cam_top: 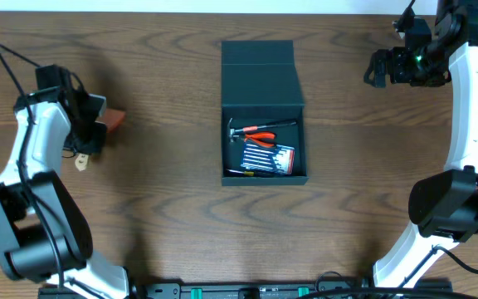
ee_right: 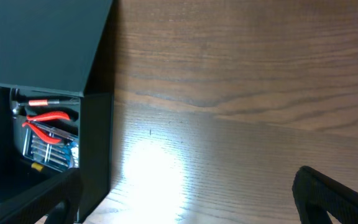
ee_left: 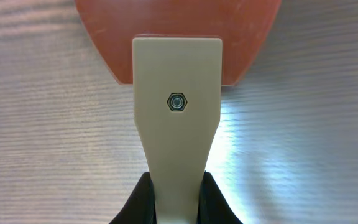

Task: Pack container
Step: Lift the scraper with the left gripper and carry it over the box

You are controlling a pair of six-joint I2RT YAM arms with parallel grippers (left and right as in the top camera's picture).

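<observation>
On the wooden table point(cam_top: 164, 183), the left gripper point(ee_left: 176, 202) is pinching a beige-handled scraper point(ee_left: 176, 99) while the right gripper point(ee_right: 185, 199) is hovering spread, the container point(ee_right: 98, 149) near 1 finger.

arms point(cam_top: 473, 108): white links, black joints | cables point(cam_top: 11, 61): black | fingers point(ee_right: 334, 194): black

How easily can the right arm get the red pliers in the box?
Probably easily: the right pincer is open and empty, the box stands open, and the pliers lie on top.
</observation>
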